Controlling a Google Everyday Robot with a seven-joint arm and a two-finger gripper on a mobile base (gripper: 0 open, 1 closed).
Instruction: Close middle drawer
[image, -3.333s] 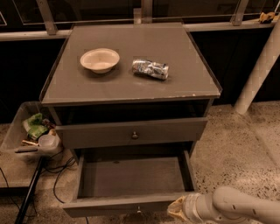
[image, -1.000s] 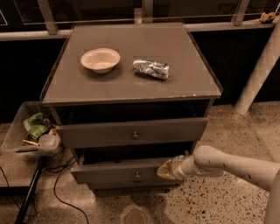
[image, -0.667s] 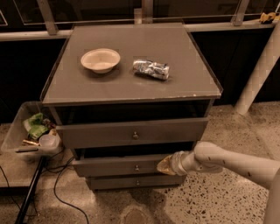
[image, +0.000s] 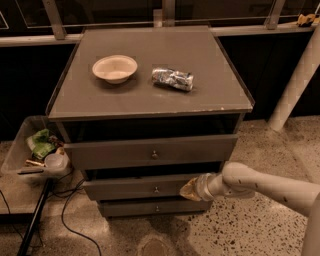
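**Desk:** What stands at the centre?

**Photographer:** One square, dark-grey counter (image: 90, 100) with three drawers stacked in its front. Each drawer has a single small round metal knob, so three knobs in all.

**Desk:** And the task's drawer?

**Photographer:** The middle drawer (image: 125, 190) is a wide, shallow dark-grey drawer with a plain flat front. It sits second from the counter's top, between the taller top drawer (image: 110, 154) and the short bottom drawer (image: 130, 208). Its front lies back behind the top drawer's front, which juts out a little, and a dark gap shows above it. Whether it is fully home cannot be told.

**Desk:** Where is the robot?

**Photographer:** One pale arm (image: 270, 187) reaches in from the counter's lower right. Its tan-tipped gripper (image: 186, 191) meets the right end of the middle drawer's front, to the right of that drawer's knob (image: 156, 190). The fingers (image: 192, 189) are open wide and grasp nothing.

**Desk:** Anything on the counter?

**Photographer:** Two items. One is a shallow cream bowl (image: 115, 67), left of centre on the counter's top. The other is a crumpled silver foil packet (image: 172, 78), just right of the bowl and apart from it.

**Desk:** Around it?

**Photographer:** One clear plastic bin (image: 15, 155) stands on the floor to the counter's left. It holds green scraps and one white cup (image: 55, 162). Black cables (image: 67, 210) trail across the speckled floor below the bin. One white post (image: 295, 85) leans at the counter's right.
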